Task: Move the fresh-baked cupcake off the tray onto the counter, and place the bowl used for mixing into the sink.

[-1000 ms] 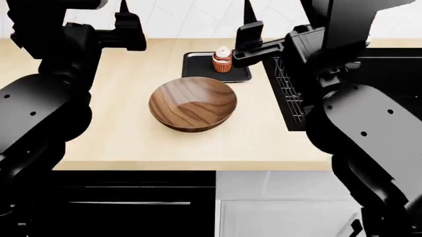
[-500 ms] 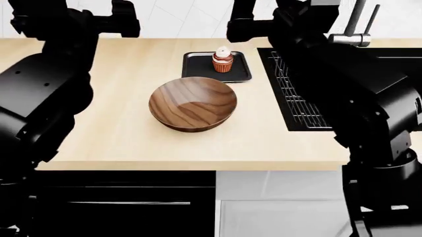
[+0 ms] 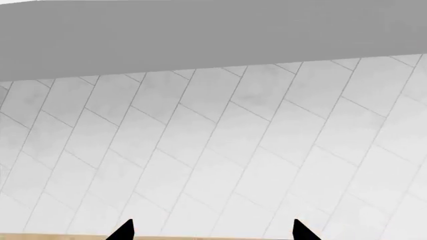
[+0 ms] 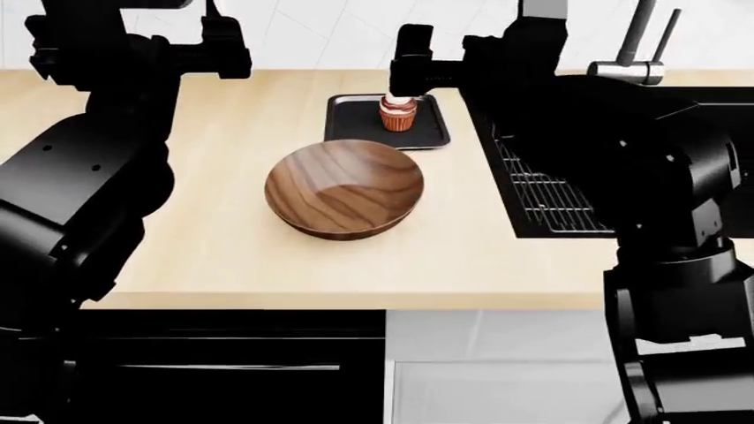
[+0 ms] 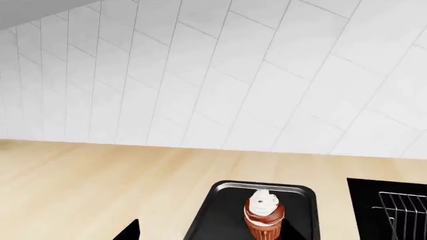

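The cupcake, with a red liner and white frosting, stands on the black tray at the back of the counter. Just in front of the tray sits the brown wooden bowl. My right gripper hovers just above and in front of the cupcake, open, holding nothing; only one fingertip stands out. My left gripper is raised at the back left, open and empty, facing the tiled wall. The black sink lies to the right.
A wire rack lies in the sink and a grey faucet stands behind it. A white tiled wall backs the counter. My two dark arms fill the left and right sides of the head view.
My right arm has swung left and its gripper has come over the cupcake on the tray. The left arm has shifted only slightly. Bowl and cupcake have not moved.
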